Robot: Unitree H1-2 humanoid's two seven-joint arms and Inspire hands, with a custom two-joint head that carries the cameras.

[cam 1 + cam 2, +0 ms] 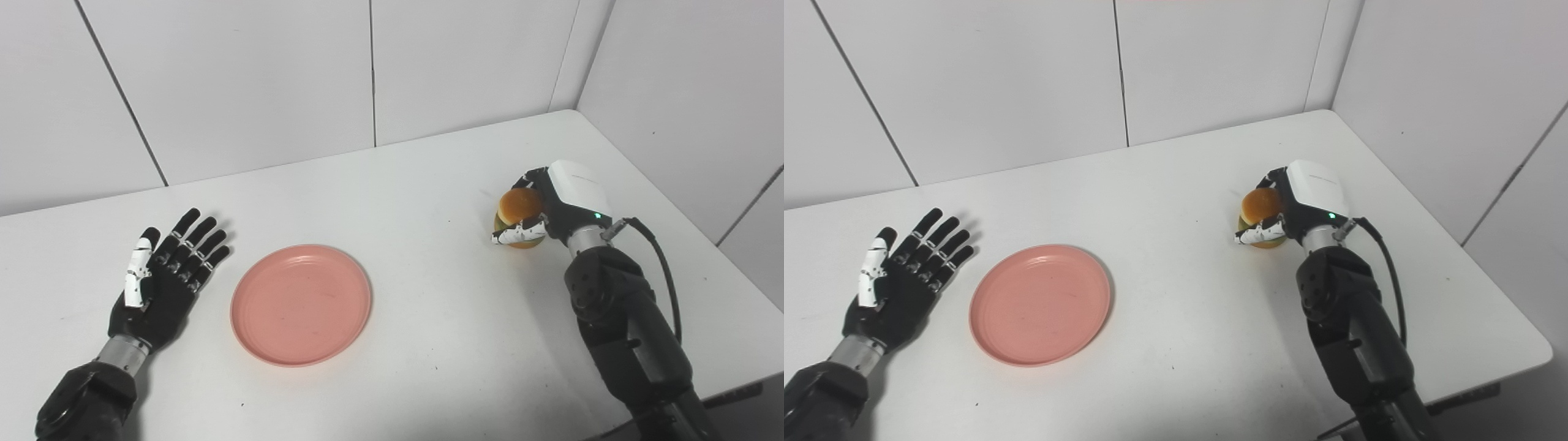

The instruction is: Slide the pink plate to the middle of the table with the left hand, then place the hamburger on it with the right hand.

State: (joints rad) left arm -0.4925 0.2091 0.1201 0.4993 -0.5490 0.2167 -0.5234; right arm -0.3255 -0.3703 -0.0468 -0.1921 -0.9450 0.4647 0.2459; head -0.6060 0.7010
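Note:
The pink plate (301, 304) lies flat on the white table (429, 184), left of centre, with nothing on it. My left hand (162, 278) rests palm-up just left of the plate, fingers spread, open, a small gap from the rim. On the right side of the table the hamburger (519, 215), with an orange-brown bun and a green layer, stands on the tabletop. My right hand (551, 205) wraps it from the right: fingers curl over its far side, and the thumb crosses its front. The hamburger's right side is hidden by the palm.
White panel walls stand behind the table and along its right side. The table's right edge (704, 226) runs close past my right arm. A black cable (664, 269) loops off the right wrist.

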